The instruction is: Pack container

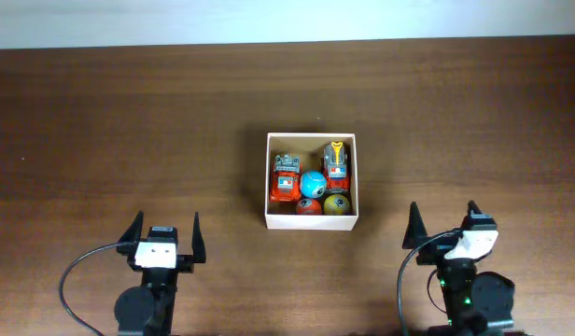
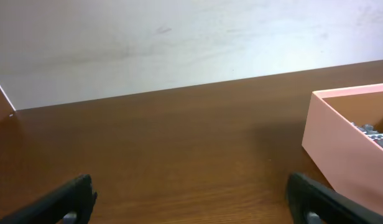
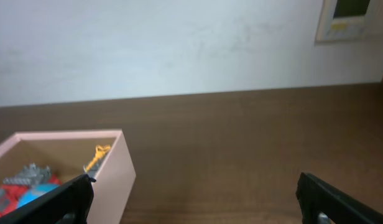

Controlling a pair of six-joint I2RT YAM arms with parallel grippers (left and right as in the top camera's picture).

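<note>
The container (image 1: pixel 270 179) is a small square pink-walled box at the table's middle. Inside lie two orange-red toy trucks (image 1: pixel 287 176) (image 1: pixel 336 166), a blue ball (image 1: pixel 313 184), a red ball (image 1: pixel 309 207) and a yellow-green ball (image 1: pixel 336 205). My left gripper (image 1: pixel 165 233) is open and empty at the front left, apart from the box; its view shows the box's wall (image 2: pixel 341 149) to the right. My right gripper (image 1: pixel 443 222) is open and empty at the front right; its view shows the box (image 3: pixel 110 177) at the lower left.
The dark wooden table (image 1: pixel 119 121) ends at a pale wall (image 1: pixel 269 19) at the back. A small wall panel (image 3: pixel 350 18) shows at the upper right in the right wrist view.
</note>
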